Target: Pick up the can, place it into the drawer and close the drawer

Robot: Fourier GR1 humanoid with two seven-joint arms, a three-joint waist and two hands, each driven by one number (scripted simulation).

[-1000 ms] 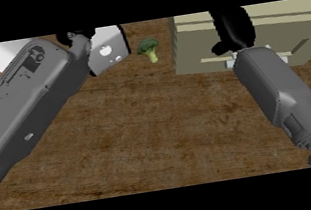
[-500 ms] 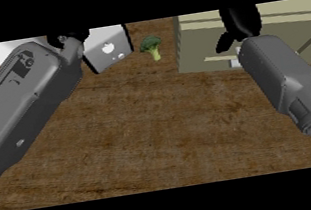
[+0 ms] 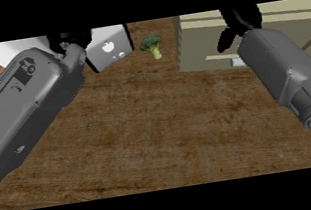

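The can (image 3: 111,49) is at the far side of the counter (image 3: 155,132). It is grey and shiny, with a little apple picture on it. My left hand (image 3: 68,41) is just beside it, on its left. I cannot tell if they touch. The top of that hand is cut off from view, so I cannot tell if it is open or closed.

My right hand (image 3: 241,17) is up over the drawer (image 3: 202,44), the pale box at the far right. I cannot tell if that hand is open or closed either. It does not seem to hold anything.

A small broccoli (image 3: 152,44) lies between the can and the drawer. It is near the can but not touching it.

I think the can is hard and will not squash. It looks smooth, so it may slip. It is likely not heavy. It could tip over if I bump it near the top.

I think the best place to hold it is around the middle of its side, one part of my hand on each side. I should lift it up high enough to go over the broccoli on the way to the drawer.
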